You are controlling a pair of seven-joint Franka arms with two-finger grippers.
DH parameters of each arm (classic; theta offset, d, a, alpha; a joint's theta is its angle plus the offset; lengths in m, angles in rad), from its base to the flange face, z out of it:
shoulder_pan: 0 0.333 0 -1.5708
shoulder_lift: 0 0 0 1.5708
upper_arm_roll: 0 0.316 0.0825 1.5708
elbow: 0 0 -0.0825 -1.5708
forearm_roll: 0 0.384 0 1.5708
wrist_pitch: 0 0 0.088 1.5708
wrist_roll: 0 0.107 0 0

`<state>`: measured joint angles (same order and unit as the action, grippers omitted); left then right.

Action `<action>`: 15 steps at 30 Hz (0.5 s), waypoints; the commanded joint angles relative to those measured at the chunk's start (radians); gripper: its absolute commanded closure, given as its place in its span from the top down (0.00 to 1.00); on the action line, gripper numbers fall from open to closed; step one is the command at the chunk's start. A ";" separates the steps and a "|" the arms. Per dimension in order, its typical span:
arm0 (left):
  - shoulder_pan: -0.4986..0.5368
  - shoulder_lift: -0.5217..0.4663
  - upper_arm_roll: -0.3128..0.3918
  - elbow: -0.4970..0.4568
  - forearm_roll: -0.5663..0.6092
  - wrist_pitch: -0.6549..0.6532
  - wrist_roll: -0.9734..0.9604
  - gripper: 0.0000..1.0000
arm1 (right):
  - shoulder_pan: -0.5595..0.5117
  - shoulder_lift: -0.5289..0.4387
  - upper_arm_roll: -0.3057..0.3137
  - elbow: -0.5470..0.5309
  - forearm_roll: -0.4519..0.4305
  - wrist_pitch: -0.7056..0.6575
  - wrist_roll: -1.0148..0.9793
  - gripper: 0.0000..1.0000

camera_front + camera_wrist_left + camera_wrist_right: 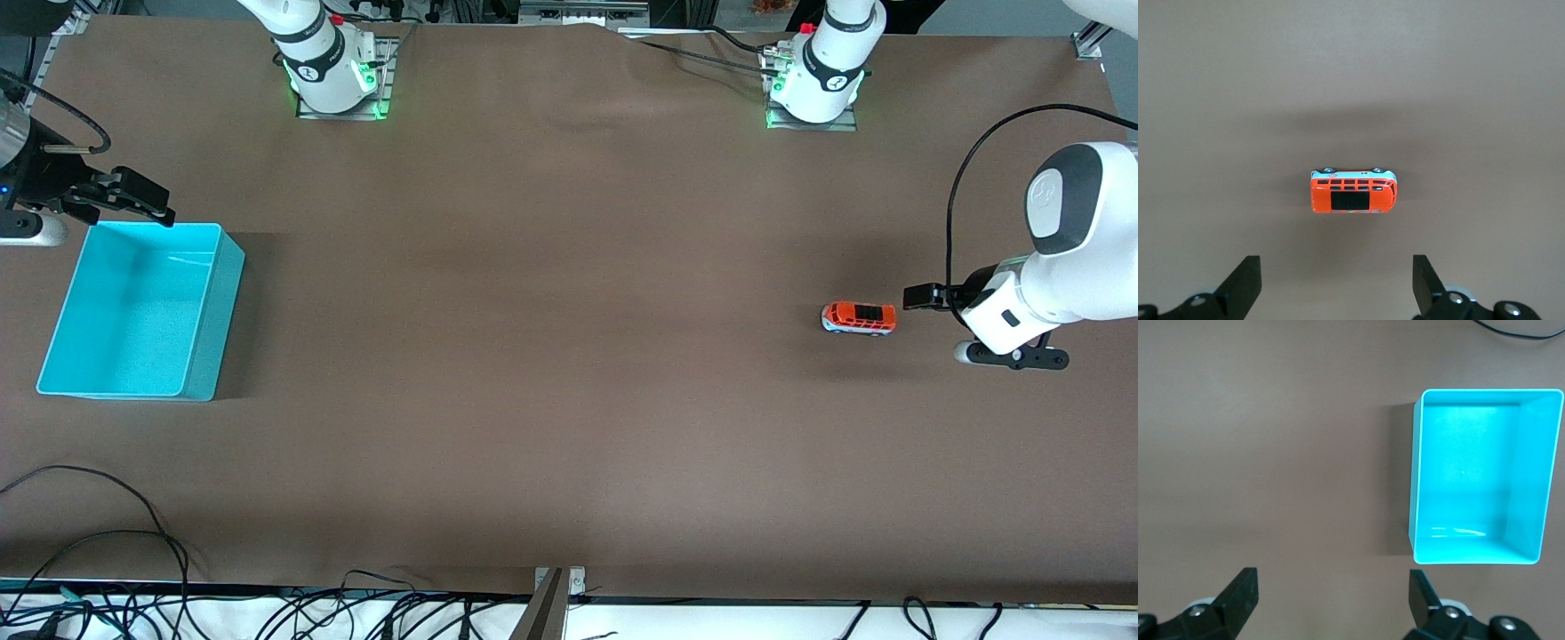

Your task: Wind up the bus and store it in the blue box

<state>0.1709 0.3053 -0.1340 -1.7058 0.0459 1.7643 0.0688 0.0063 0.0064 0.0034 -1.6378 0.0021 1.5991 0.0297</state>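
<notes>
Plainly, bus (859,317) and blue box (142,311) show no lettering.

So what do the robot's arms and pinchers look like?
The left arm is a fat white tube with a dark grey joint cap; the right arm is dark, with a metal cylinder. Black cables loop along them. The left gripper and right gripper each have two flat black fingers.

In the front view the left gripper (920,296) shows only as one dark block, its fingers merged, and its arm is cut off by the frame's edge. The right gripper (142,200) likewise runs out of frame at its wrist. Both wrist views crop the fingers at their bases. The bus (1353,193), below the left gripper, hides its underside against the counter (551,356).
</notes>
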 commanded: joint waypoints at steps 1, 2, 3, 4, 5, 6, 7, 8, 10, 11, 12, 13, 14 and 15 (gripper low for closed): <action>0.005 0.017 -0.004 -0.005 -0.015 0.009 -0.159 1.00 | 0.001 -0.020 0.001 -0.013 -0.017 -0.004 0.006 1.00; 0.005 0.018 -0.004 -0.005 -0.015 0.009 -0.197 1.00 | 0.001 -0.020 0.000 -0.014 -0.017 -0.004 0.006 1.00; 0.005 0.020 -0.004 -0.008 -0.015 0.009 -0.231 1.00 | 0.001 -0.020 0.000 -0.013 -0.017 -0.004 0.006 1.00; 0.005 0.021 -0.004 -0.012 -0.015 0.009 -0.268 1.00 | 0.001 -0.020 0.000 -0.013 -0.017 -0.004 0.006 1.00; 0.005 0.021 -0.004 -0.015 -0.015 0.009 -0.311 1.00 | 0.001 -0.020 0.000 -0.013 -0.017 -0.004 0.006 1.00; 0.005 0.021 -0.003 -0.017 -0.015 0.009 -0.354 1.00 | 0.001 -0.020 0.000 -0.013 -0.017 -0.004 0.006 1.00; 0.005 0.026 -0.004 -0.020 -0.015 0.009 -0.397 1.00 | 0.001 -0.020 0.000 -0.014 -0.017 -0.004 0.006 1.00; 0.005 0.026 -0.003 -0.026 -0.015 0.009 -0.437 1.00 | 0.001 -0.020 0.000 -0.014 -0.017 -0.004 0.006 1.00; 0.007 0.026 -0.003 -0.041 -0.014 0.009 -0.529 1.00 | 0.001 -0.020 0.000 -0.013 -0.017 -0.004 0.006 1.00; 0.007 0.026 -0.003 -0.046 -0.014 0.009 -0.578 1.00 | 0.001 -0.020 0.000 -0.014 -0.017 -0.004 0.006 1.00; 0.007 0.026 -0.003 -0.052 -0.011 0.009 -0.625 1.00 | 0.001 -0.020 0.000 -0.013 -0.017 -0.004 0.006 1.00; 0.007 0.026 -0.003 -0.058 -0.009 0.009 -0.671 1.00 | 0.001 -0.020 0.000 -0.013 -0.017 -0.004 0.006 1.00; 0.005 0.028 -0.003 -0.064 -0.009 0.010 -0.713 1.00 | 0.001 -0.020 0.000 -0.014 -0.017 -0.004 0.006 1.00; 0.005 0.028 -0.003 -0.072 -0.006 0.014 -0.748 1.00 | 0.001 -0.020 0.000 -0.013 -0.017 -0.004 0.006 1.00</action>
<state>0.1714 0.3388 -0.1333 -1.7410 0.0454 1.7646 -0.4874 0.0063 0.0064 0.0033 -1.6378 0.0021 1.5991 0.0297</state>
